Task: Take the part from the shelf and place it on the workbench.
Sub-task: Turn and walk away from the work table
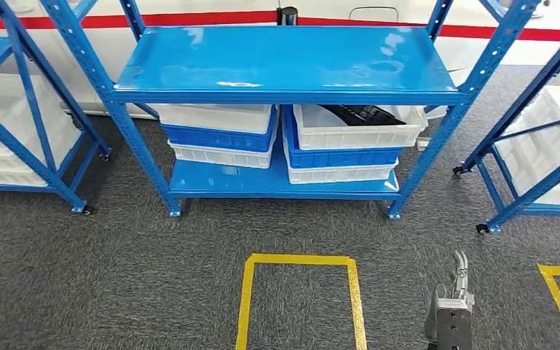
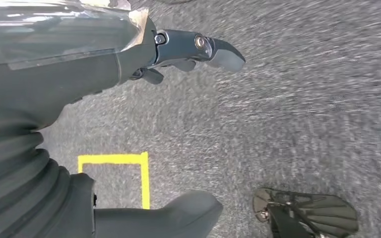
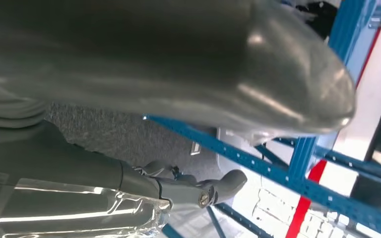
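The black part point(image 1: 368, 113) lies in the top white bin point(image 1: 357, 135) of the right-hand stack, on the lower level of the blue shelf point(image 1: 284, 95) ahead of me. My right hand point(image 1: 456, 295) hangs low at the lower right, far short of the shelf, with nothing in it. In the right wrist view the right hand point(image 3: 129, 99) has its thick thumb apart from its fingers point(image 3: 203, 191). My left hand point(image 2: 178, 49) hangs over the grey carpet, fingers stretched out and apart from the thumb point(image 2: 178, 215), holding nothing.
A second stack of white and blue bins point(image 1: 219, 135) stands left of the first. More blue racks with white bins flank the shelf at left point(image 1: 14, 124) and right point(image 1: 547, 146). Yellow tape marks a square point(image 1: 299, 292) on the carpet in front of me.
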